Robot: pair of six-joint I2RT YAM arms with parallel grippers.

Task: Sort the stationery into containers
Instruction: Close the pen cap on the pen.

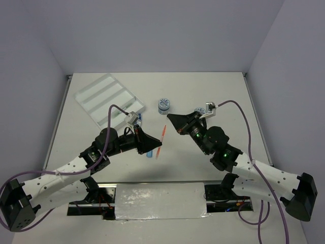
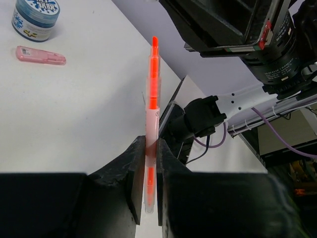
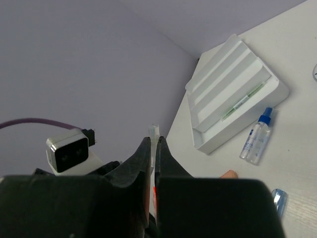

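Over mid desk [image 1: 228, 96], my L tool [image 2: 151, 153] is clamped on the orange pen [image 2: 152, 94], which sticks out crosswise on both sides of the tips, off the surface. R tool [image 3: 153, 144] is closed tight w/ its tips near the pen's far end. Blue-white pot [image 2: 34, 17] and pink piece [image 2: 40, 55] lie to one side, apart from the pen. White tray [image 3: 220, 139] has a grey-green pen [image 3: 242, 103] in one compartment, and the bottle [image 3: 257, 136] is just beside its wall.

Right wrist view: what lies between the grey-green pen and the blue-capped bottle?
Between pen and bottle stand only the tray's outer wall and a bare strip of table, as the right wrist view shows.
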